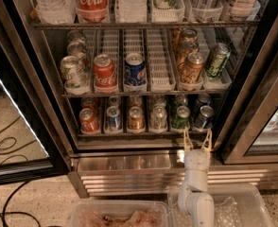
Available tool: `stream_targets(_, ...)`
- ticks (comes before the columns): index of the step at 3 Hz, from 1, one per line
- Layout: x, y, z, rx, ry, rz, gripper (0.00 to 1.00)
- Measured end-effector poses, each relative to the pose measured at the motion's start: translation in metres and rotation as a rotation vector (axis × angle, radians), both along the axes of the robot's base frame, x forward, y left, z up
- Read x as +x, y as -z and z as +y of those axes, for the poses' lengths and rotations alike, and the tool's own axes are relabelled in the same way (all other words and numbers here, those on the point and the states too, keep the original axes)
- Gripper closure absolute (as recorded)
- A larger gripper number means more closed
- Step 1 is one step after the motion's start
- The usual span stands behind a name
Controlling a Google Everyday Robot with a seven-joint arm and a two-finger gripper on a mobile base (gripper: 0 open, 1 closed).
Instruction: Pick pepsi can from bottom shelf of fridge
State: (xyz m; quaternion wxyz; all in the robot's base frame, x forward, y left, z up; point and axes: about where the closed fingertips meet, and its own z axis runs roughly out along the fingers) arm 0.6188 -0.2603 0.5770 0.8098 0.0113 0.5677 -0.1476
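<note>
The fridge [143, 167] stands open, with a black frame and a ribbed steel base. The bottom shelf [143, 132] holds a row of cans in white lanes. The pepsi can [204, 117], dark navy with a silver top, stands at the front of the far-right lane, with another dark can behind it. A green can [180, 117] stands in the lane to its left. My gripper [197, 142] is open, fingers pointing up, in front of the steel base. It sits just below the shelf edge, slightly left of and below the pepsi can, and holds nothing.
The middle shelf holds a brighter blue can [135, 70], a red can [104, 72] and others. The glass door [16, 126] stands open at left, with cables [6, 150] on the floor. A black door frame [255, 117] is close on the right. Clear plastic bins [120, 216] lie below.
</note>
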Motion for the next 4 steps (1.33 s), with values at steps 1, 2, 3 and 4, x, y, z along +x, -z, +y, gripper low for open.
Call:
stream_targets(1,0.005,-0.008,-0.002,-0.002,0.007,-0.029,0.37)
stream_targets(2,0.024,-0.020,-0.005,-0.005,0.003,-0.060,0.36)
stream_targets(3,0.031,-0.019,-0.009,0.000,0.010,-0.058,0.36)
stream_targets(4,0.036,-0.019,-0.016,0.014,0.038,-0.060,0.36)
